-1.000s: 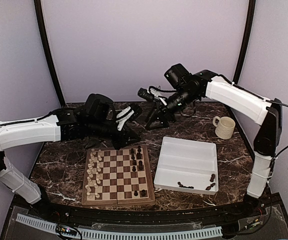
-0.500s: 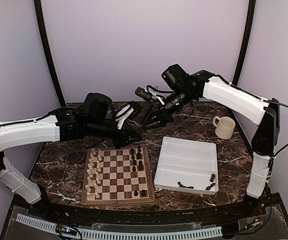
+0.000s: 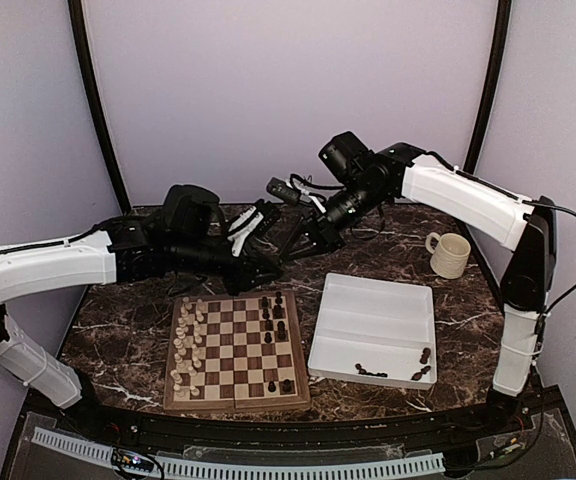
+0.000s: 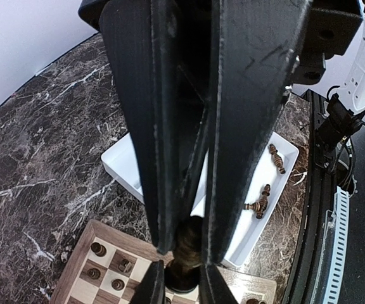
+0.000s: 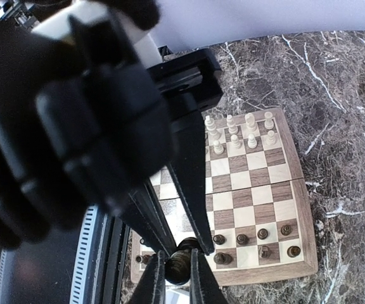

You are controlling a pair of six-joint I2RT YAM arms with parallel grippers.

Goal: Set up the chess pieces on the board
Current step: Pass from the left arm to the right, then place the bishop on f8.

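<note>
Nearest my arm bases, the square wooden chessboard with brown and cream squares (image 3: 233, 398) lies flat on the dark marble worktop (image 3: 118, 310). Cream chessmen (image 3: 188, 340) stand in two files down its left side. Loose dark brown chessmen (image 3: 276, 318) stand on its right side, most at the far end and a couple near the front corner. Just right of the board, not touching it, sits the white rectangular plastic tray (image 3: 373, 300). More small dark pieces (image 3: 370, 371) lie on their sides at its near end. Beyond the tray, far right, a cream ceramic mug (image 3: 450, 255) stands upright with its handle to the left. Over the far edge of the board both arms meet in the air, tip to tip. The left pincer (image 4: 182, 269) and the right pincer (image 5: 179, 269) are both narrow, closed in on one dark brown turned chess piece (image 4: 187, 240) held clear of the worktop. In the left wrist view the piece's base sits between two short fingertips (image 4: 154, 285) at the bottom edge, and two long black fingers flank its head from above. The right wrist view gives the same layout, with the board below and the cream files at its far side. Both finger pairs look to be touching the piece. I cannot tell which pincer carries its weight.
</note>
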